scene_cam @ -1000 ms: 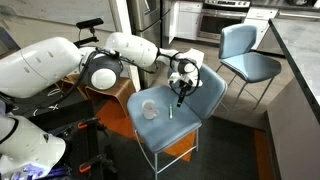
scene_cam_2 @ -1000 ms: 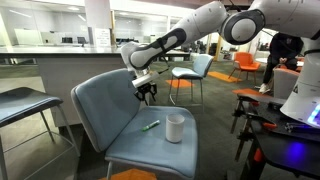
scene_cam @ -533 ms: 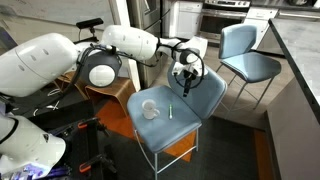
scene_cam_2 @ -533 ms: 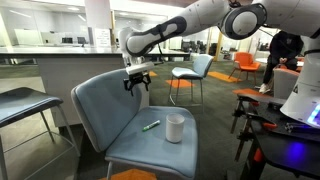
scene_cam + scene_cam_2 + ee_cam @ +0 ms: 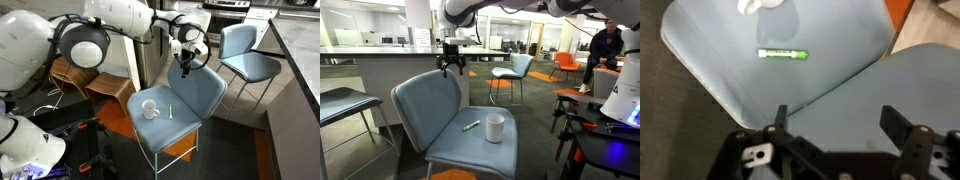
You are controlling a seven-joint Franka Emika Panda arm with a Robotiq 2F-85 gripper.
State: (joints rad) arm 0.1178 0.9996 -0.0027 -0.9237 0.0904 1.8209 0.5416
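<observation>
We see gripper (image 5: 835, 125) jaws spread wide, empty, above the chair (image 5: 420, 105) back. Green marker (image 5: 783, 54) lies well below the jaws on the seat, near cup (image 5: 148, 108). Likely light, stiff and slick; best pinched across mid-barrel.

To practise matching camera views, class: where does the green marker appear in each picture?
In an exterior view: the green marker lies on the chair seat, just right of the white cup.
In an exterior view: marker on the seat, left of the cup.
Wrist view: marker upper middle, below the cup at the top edge.
Shared landmark: the white cup.
</observation>
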